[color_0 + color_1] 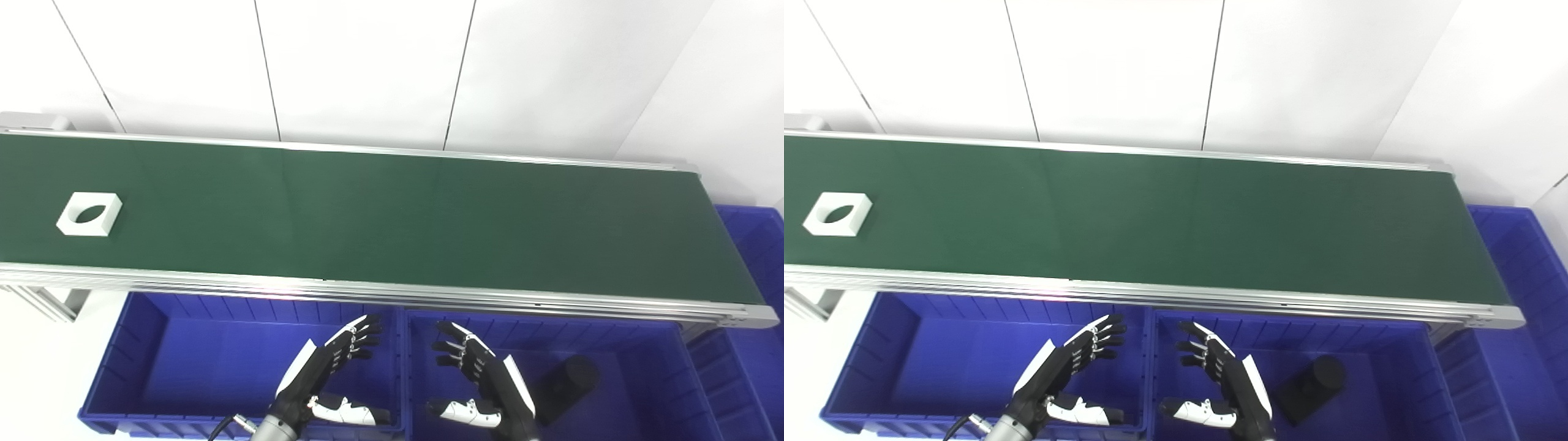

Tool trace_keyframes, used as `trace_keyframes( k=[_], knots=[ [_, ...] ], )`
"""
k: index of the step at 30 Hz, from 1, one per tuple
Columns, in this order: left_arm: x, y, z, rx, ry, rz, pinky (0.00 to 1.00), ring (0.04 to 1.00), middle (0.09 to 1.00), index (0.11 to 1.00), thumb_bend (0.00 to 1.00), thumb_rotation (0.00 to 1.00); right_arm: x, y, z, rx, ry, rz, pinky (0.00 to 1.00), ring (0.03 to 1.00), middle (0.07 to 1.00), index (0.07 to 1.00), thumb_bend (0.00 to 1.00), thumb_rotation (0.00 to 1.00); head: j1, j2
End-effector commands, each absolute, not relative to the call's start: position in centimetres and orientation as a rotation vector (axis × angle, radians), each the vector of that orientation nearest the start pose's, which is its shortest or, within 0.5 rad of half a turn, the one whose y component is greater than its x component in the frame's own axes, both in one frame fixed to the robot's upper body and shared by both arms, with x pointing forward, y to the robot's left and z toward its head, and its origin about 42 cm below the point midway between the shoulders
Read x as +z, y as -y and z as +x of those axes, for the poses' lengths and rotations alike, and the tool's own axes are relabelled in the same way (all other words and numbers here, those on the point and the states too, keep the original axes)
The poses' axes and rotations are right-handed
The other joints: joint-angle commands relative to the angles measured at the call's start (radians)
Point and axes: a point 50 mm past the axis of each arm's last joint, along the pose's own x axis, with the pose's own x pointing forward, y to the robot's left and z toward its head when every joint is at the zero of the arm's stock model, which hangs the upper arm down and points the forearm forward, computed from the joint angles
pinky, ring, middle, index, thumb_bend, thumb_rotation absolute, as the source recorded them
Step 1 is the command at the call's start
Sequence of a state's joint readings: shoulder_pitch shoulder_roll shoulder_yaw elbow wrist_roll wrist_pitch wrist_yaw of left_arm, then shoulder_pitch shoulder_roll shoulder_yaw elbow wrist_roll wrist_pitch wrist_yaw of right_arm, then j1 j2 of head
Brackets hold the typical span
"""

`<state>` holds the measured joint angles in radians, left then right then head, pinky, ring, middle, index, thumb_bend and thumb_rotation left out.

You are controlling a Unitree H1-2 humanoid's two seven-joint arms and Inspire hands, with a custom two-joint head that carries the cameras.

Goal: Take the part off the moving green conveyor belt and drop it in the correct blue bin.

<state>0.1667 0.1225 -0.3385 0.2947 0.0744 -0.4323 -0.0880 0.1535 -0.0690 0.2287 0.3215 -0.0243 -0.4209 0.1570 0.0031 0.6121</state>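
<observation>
Currently a white square part (pixel 89 214) with a round hole lies at the far left of the green conveyor belt (pixel 392 220). Left hand (pixel 331 373) hovers over the left blue bin (pixel 153 367), right hand (pixel 481 380) over the middle blue bin (pixel 631 392); both empty, fingers spread. Black cylinder (pixel 566 383) lies in the middle bin.

Black cylinder (pixel 566 381) lying tilted, just right of right hand (pixel 490 380). White wall panels (pixel 367 67) with dark seams, far beyond hand. Grey frame leg (pixel 52 301) well off to left.
</observation>
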Motion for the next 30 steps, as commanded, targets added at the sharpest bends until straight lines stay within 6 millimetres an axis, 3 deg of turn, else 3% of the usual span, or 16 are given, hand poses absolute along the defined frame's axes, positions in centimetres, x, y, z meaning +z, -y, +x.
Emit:
trace_keyframes(
  k=[1,30],
  knots=[
    [0.99,-16.93,19.43,-0.425,0.028,0.133,0.78,0.837,0.876,0.899,0.93,0.25,0.76,17.27,20.44,0.365,0.013,-0.048,0.72,0.789,0.89,0.828,0.96,0.35,0.001,0.0],
    [0.93,-16.94,19.52,-0.423,0.026,0.132,0.78,0.838,0.875,0.897,0.93,0.25,0.55,17.22,20.49,0.368,0.006,-0.054,0.72,0.793,0.891,0.832,0.96,0.37,0.003,-0.005]
  ],
)
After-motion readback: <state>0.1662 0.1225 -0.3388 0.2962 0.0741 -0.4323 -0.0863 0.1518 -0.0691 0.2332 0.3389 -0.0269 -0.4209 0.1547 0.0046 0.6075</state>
